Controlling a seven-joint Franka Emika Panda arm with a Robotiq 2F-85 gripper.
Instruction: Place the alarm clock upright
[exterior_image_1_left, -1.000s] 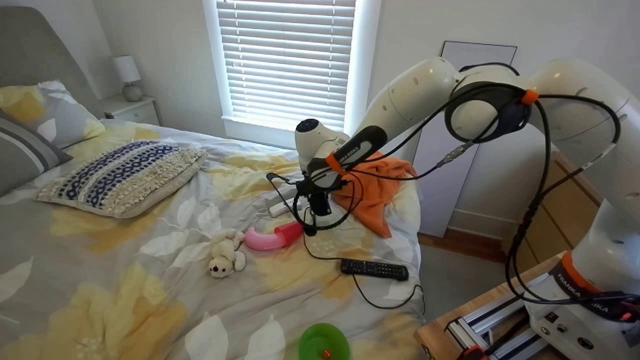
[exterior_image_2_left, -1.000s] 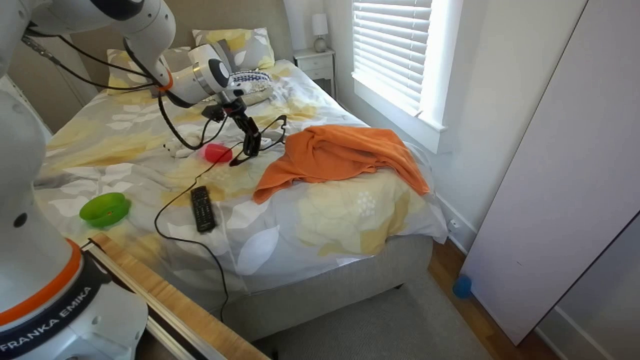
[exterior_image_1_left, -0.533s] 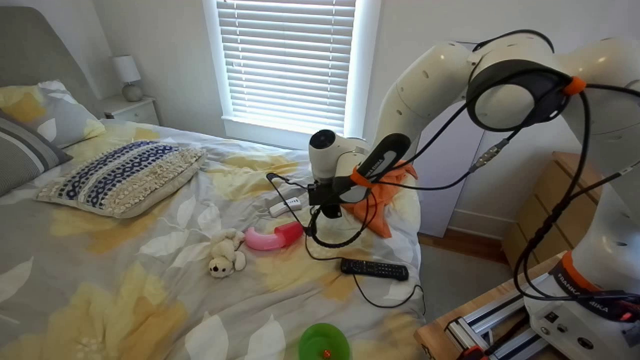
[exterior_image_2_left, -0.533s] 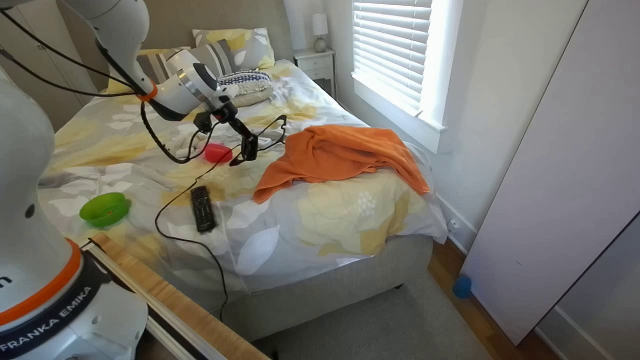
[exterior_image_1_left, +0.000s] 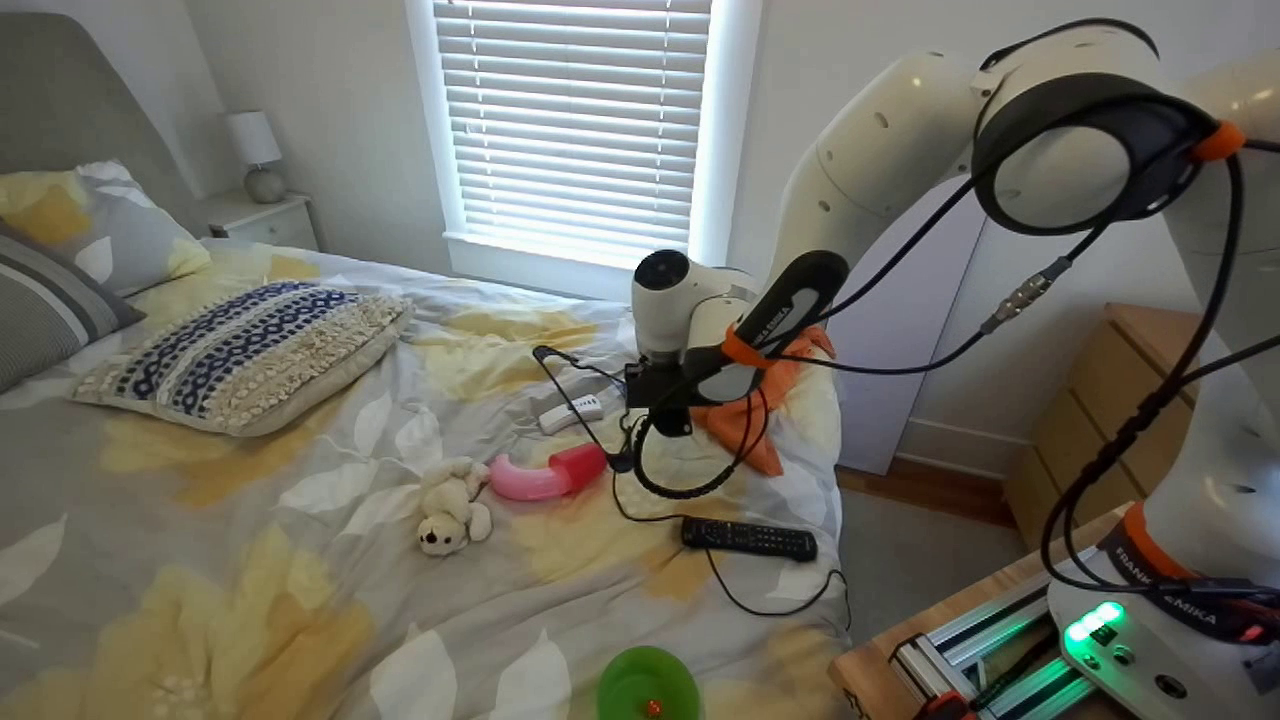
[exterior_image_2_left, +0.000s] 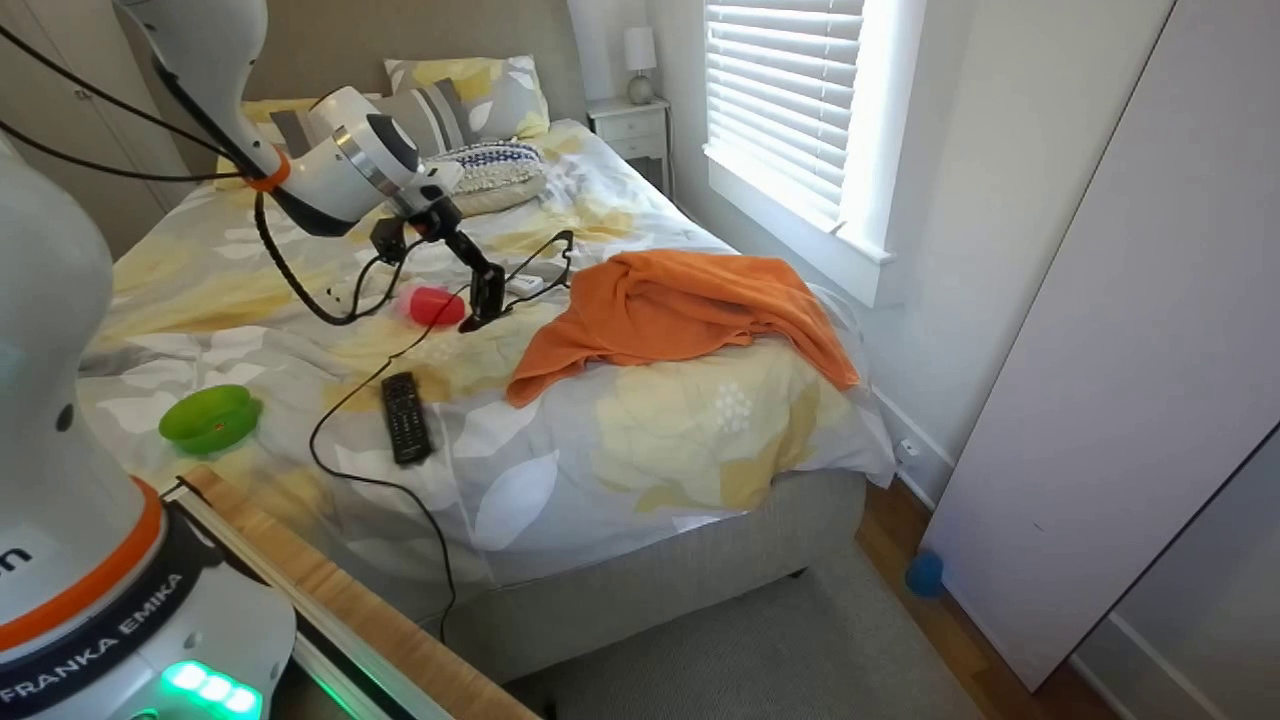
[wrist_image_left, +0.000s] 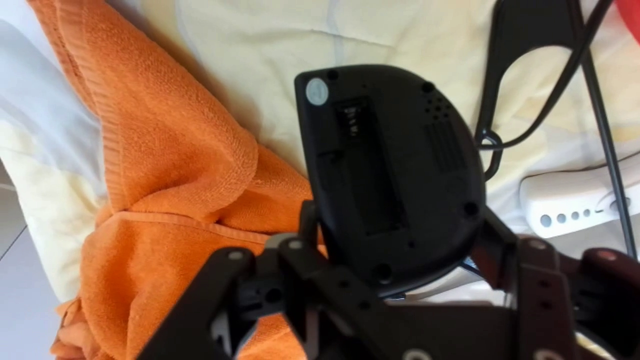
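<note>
Jaws grip the clock (wrist_image_left: 425, 200) by both sides, holding it over the surface (exterior_image_2_left: 650, 430) near the cloth (wrist_image_left: 170, 120). Black and D-shaped, it shows an open battery bay (wrist_image_left: 375, 175), small holes (wrist_image_left: 438, 108) and a pale round sticker (wrist_image_left: 317, 91) in the wrist view.

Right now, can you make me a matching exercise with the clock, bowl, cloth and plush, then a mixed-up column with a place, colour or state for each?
1. clock
2. bowl
3. cloth
4. plush

A. orange
B. beside the pink toy
C. held in the jaws
D. green

Pairs: 1-C, 2-D, 3-A, 4-B
</note>
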